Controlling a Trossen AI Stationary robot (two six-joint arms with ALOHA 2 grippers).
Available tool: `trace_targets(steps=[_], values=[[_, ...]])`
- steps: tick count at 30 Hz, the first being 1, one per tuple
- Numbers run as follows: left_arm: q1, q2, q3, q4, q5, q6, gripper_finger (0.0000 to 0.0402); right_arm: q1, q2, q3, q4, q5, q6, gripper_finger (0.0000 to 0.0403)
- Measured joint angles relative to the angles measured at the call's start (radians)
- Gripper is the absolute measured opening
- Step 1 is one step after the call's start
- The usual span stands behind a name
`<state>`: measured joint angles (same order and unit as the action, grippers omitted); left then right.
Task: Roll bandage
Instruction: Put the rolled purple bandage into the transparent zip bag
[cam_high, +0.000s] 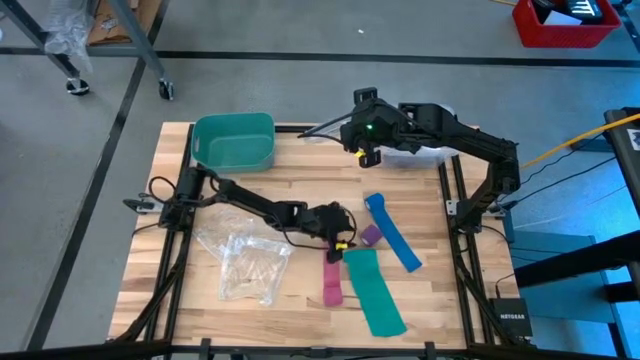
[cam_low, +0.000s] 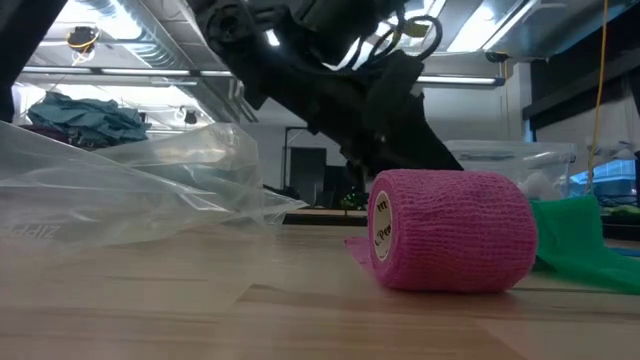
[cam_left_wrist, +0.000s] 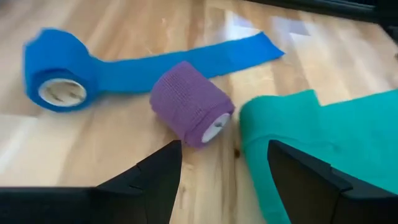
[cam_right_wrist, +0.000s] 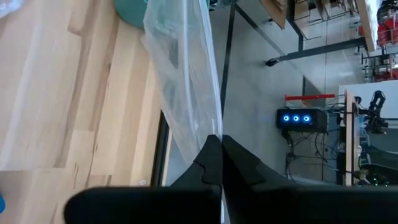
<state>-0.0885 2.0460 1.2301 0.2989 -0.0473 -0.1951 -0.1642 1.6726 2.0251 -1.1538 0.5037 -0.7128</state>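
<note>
The bandage is a small stubby purple roll lying on its curved side on the wooden table, its white core end showing. In the high view the bandage lies between the blue strip and the green strip. My left gripper is open just short of the roll, one finger to each side, touching nothing; it shows mid-table in the high view. My right gripper is shut, near the table's far edge, with a clear plastic sheet right ahead of its tips. My right gripper has its shut fingertips at the lower end of the clear plastic sheet. I cannot tell whether it touches or pinches the sheet.
A blue strip with a rolled end lies beyond the bandage, and a flat green strip lies beside it. A pink roll and a clear plastic bag lie nearer the front. A teal bin stands at the far left.
</note>
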Motion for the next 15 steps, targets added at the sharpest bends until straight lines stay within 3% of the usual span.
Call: trace_targets(steps=[6,15], values=[[-0.001,0.0,0.0,0.005,-0.095,0.05,0.0227,0.0,0.0,0.0,0.002,0.0,0.0,0.0001],[-0.002,0.015,0.012,0.061,-0.102,0.094,0.0227,0.0,0.0,0.0,0.019,0.0,0.0,0.0001]])
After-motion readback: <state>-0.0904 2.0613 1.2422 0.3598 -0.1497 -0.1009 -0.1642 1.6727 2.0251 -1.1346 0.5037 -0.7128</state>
